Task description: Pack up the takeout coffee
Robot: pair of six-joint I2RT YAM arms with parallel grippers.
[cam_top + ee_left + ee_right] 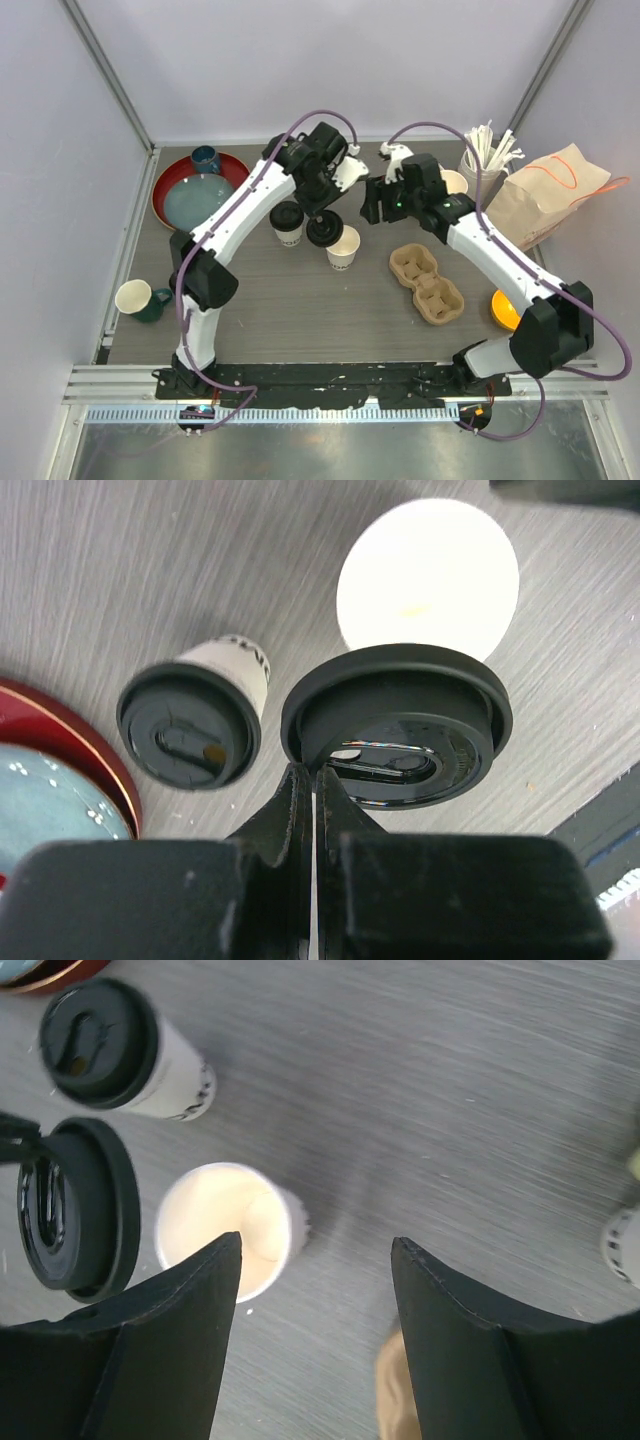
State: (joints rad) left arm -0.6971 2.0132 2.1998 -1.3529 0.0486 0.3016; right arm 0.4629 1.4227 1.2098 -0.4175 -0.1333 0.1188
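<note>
place: robot lab test cell | evidence: plain white panel walls, bare aluminium frame posts, grey wood-grain tabletop, two white-and-black robot arms on silver slotted rail

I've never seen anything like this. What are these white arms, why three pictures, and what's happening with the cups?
They are robot arms, a left arm and a right arm, bolted at the near edge of a table. The wide picture comes from a fixed camera overhead. The other two come from a camera on each wrist, so the dark shapes at their bottom are that arm's own tool. On the table are a lidded cup, an open cup, a cardboard cup carrier, a paper bag, a red plate and a green mug. The left tool is shut on the rim of a black lid, close to the open cup. The right tool is open and holds nothing.
</note>
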